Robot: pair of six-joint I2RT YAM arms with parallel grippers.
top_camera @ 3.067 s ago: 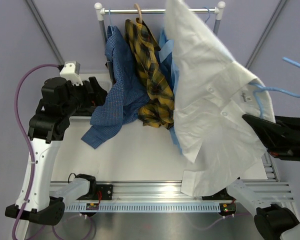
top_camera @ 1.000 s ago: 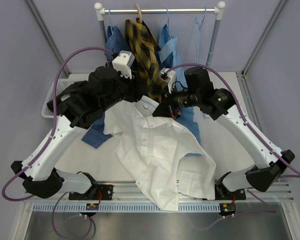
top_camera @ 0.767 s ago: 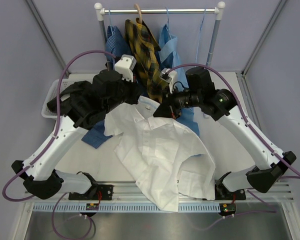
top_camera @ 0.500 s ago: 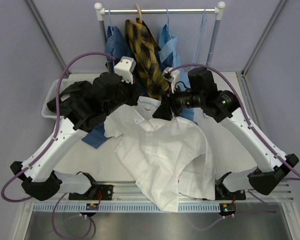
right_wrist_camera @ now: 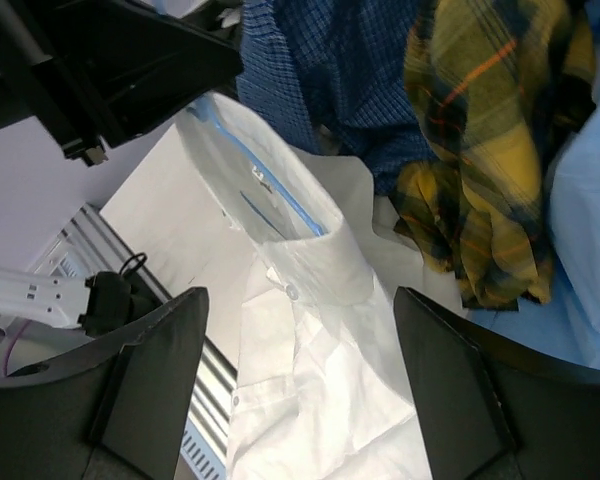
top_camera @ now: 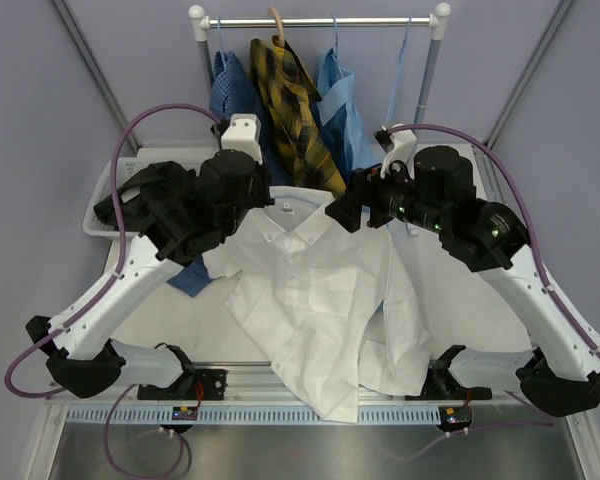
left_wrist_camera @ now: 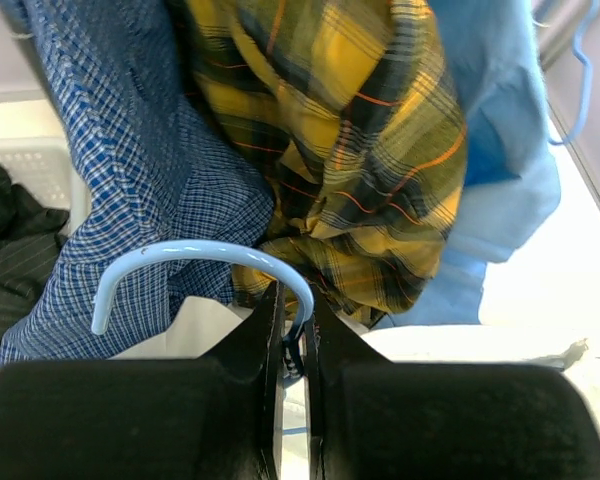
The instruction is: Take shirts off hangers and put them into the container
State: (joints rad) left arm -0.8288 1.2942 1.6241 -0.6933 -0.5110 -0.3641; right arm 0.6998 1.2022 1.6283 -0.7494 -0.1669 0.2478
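The hanger [left_wrist_camera: 180, 250] of the white shirt [top_camera: 315, 290] was pinched by the left gripper [left_wrist_camera: 292, 300]; the right gripper [right_wrist_camera: 298, 295] was spread. Gripping the collar with the right gripper was judged next.

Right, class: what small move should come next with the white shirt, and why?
Probably the right gripper should close on the white shirt's collar: the left one is shut on the hanger, blue wire seems to run inside the collar, and the right gripper stands open, holding nothing.
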